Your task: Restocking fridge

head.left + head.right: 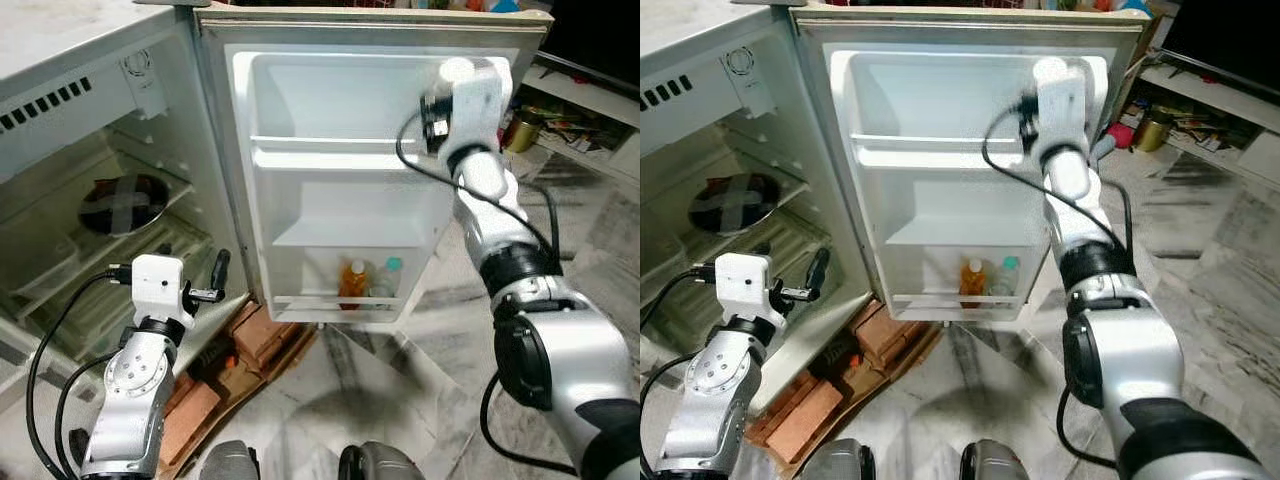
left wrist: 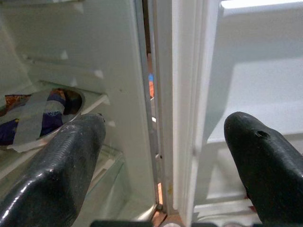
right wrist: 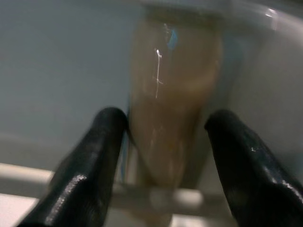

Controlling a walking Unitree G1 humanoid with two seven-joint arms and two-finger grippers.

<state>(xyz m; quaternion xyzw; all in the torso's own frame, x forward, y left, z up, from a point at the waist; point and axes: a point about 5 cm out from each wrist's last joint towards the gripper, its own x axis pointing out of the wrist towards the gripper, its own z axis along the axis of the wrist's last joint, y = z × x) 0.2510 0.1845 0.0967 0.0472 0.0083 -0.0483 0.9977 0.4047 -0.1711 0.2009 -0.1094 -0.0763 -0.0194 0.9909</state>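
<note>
The fridge door [image 1: 330,200] is standing wide open, and the robot's right arm is reaching up into its top shelf, where the right gripper [image 3: 165,161] is working around a pale brownish bottle [image 3: 173,109]. The worry from here is a tip-over: the bottle is looking tall and narrow, it is being held just behind the shelf's low rail [image 3: 142,196], and if the fingers pull back crookedly or brush its side, it could lean over that rail and drop off the door onto the floor. The picture is blurred, so the contact is hard to judge, but the jaws are standing apart with the bottle between them, both fingers [image 3: 90,165] seeming to press against its sides, so it is being held. Down on the door's bottom shelf an orange bottle [image 1: 353,283] and a teal-capped bottle [image 1: 388,280] are standing side by side. The left gripper [image 2: 163,161] is hanging low near the door's hinge edge, its jaws wide apart and holding nothing, pointing at the gap between the door and the fridge cabinet [image 1: 100,200].
</note>
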